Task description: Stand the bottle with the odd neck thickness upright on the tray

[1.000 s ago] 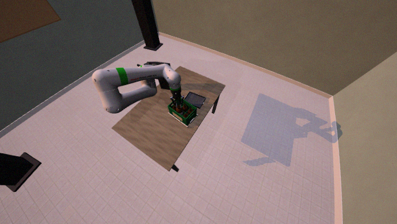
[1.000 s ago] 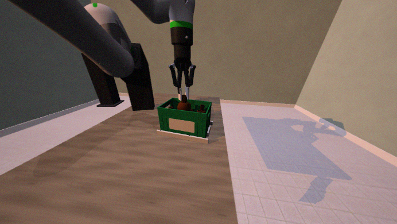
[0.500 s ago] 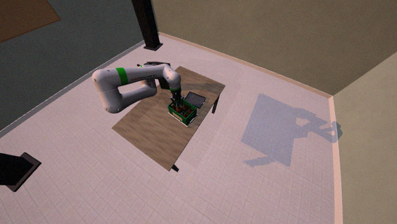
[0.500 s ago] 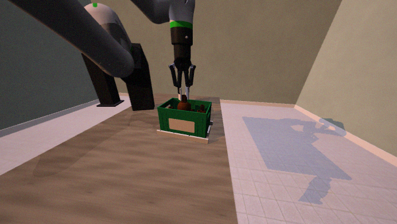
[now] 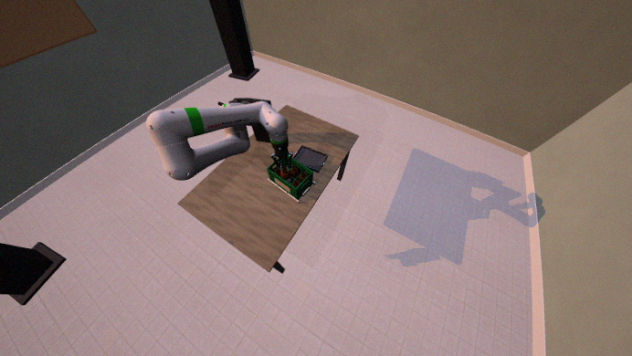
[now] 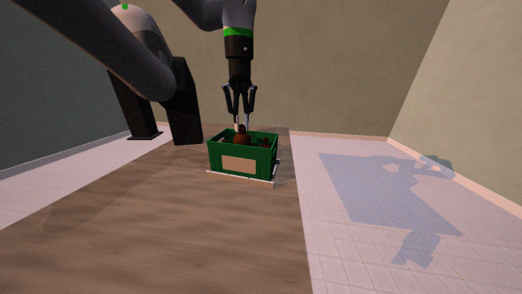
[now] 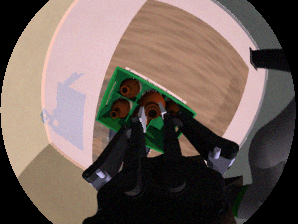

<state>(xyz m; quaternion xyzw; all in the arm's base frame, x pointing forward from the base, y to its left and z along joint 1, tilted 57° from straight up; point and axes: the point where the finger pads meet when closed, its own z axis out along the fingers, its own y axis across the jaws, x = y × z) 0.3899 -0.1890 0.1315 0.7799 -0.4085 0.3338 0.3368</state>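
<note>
At frame centre we see our gripper (image 6: 241,126) clamped on a brown bottle's (image 6: 241,138) neck, its shoulders above the green crate (image 6: 241,160).

You've got a matt wood-grain table (image 6: 151,226) under a green plastic-looking crate (image 6: 222,151) with a flat tan label (image 6: 238,164). The brown bottles (image 7: 152,102) look smooth and a bit glossy. The arm (image 5: 219,120) reads as satin white plastic, the gripper (image 6: 241,122) as matt black with shiny metal fingertips (image 6: 246,121). The tray (image 5: 310,158) is dark and faintly sheeny.

Crate (image 6: 241,163) walls hide bottle bodies; neck thickness too small to compare; arm cut off in exterior view.
</note>
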